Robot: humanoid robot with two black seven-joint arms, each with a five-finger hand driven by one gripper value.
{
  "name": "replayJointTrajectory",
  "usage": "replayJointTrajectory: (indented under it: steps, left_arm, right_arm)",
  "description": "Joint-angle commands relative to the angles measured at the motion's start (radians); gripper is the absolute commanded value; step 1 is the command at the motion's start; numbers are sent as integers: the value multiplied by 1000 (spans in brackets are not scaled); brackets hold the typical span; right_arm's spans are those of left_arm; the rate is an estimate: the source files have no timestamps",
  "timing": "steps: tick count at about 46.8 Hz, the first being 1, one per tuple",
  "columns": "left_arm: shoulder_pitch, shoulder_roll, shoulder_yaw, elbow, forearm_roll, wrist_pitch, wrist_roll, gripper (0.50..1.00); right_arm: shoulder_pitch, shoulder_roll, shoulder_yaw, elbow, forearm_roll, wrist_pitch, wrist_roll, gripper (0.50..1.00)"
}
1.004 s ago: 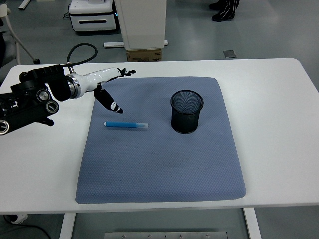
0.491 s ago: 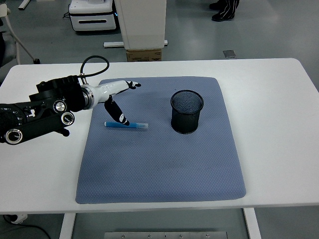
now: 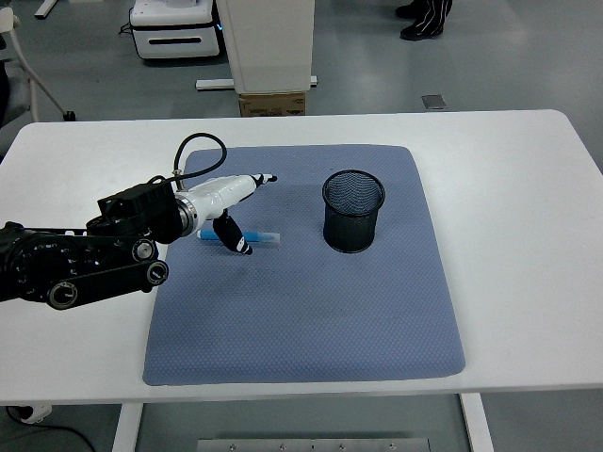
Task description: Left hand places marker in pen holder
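Note:
A blue marker with a pale cap end lies flat on the grey-blue mat, left of the black mesh pen holder, which stands upright. My left hand hangs right over the marker's left half with its fingers spread. The thumb points down across the marker and hides part of it; the other fingers reach out above it. The hand holds nothing. The right arm is out of view.
The mat covers the middle of the white table. Beyond the far edge stand a cardboard box, a white cabinet and a person's feet.
My left arm has moved right and toward the near edge. The hand has come down from behind the marker to just over its left half. The marker has not moved.

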Motion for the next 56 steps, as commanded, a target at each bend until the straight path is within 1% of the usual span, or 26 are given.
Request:
replayJointTrajectory:
  steps: [1,9,14,27,29,32,36,38,40,46,49,56]
  left_arm:
    - [3,-12,1,3,-3,0,2,1000]
    - [4,-38,3,32,-15,-12,3,1000]
    - [1,-41,3,37,-43,-25,2,1000]
    - [3,-53,3,58,-45,-20,-1,1000]
    - [3,-56,3,60,-45,-19,-1,977]
    - [4,-58,3,62,-38,-17,-3,965]
    - [4,-58,3,62,-34,-17,-3,903]
    - [4,-59,3,62,-35,-19,-1,862]
    - [6,-59,4,62,-35,-19,-3,836]
    - [9,-61,6,62,-35,-19,-1,821]
    - [11,-61,6,62,-34,-19,-1,777]
    - [11,-67,13,62,-34,-19,-1,768]
  right_arm:
    - [0,0,0,0,0,0,1,1000]
    - [0,0,0,0,0,0,-1,1000]
    - [0,0,0,0,-2,0,-1,1000]
    - [0,0,0,0,0,0,1,1000]
    - [0,0,0,0,0,0,-1,1000]
    - [0,0,0,0,0,0,1,1000]
    - [0,0,0,0,0,0,1,1000]
    - [0,0,0,0,0,0,-1,1000]
    - [0,0,0,0,0,0,-1,1000]
    - [0,0,0,0,0,0,-1,1000]
    - [0,0,0,0,0,0,-1,1000]
    - [0,0,0,0,0,0,1,1000]
